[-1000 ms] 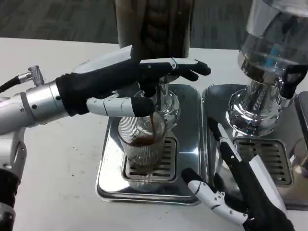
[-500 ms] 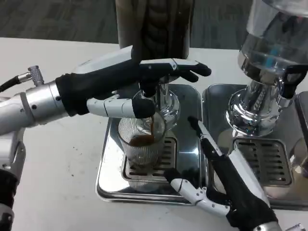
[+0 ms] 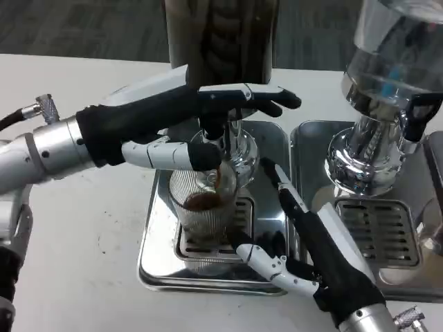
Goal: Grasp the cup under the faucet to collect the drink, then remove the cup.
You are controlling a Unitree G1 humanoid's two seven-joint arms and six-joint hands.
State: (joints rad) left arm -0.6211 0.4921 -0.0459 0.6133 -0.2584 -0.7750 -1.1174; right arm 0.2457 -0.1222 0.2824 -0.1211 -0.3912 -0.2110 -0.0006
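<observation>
Cup: one clear ribbed cup [image 3: 202,211] stands upright on the slotted grate of the left drip tray [image 3: 160,266], directly under the faucet [image 3: 216,135]. A dark drink sits inside it, well below the rim.
Faucet: one dark spout hangs just above the cup's mouth, beneath a tall dispenser [image 3: 220,38] with dark contents.
Left hand: the left hand [image 3: 197,121] reaches in from the picture's left at faucet height. Upper fingers lie across the faucet's top, and a lower finger runs along just above the cup's rim. Whether it clamps the lever cannot be told.
Right hand: the right hand [image 3: 311,252] comes up from the lower right, fingers spread apart and holding nothing. One long finger points up beside the cup's right side; the lower fingertips [image 3: 243,250] sit low by the cup's base, close to it, contact unclear.
Trays: two steel drip trays sit side by side, their raised edges nearly touching. The second tray [image 3: 415,290] lies on the right.
Second dispenser: one clear dispenser [image 3: 387,76] with a chrome base stands on the right tray.
Open room: bare white desk [image 3: 76,256] lies left of the left tray, below the left forearm.
Edges: the desk's far edge meets dark carpet [image 3: 83,28] at the top.
</observation>
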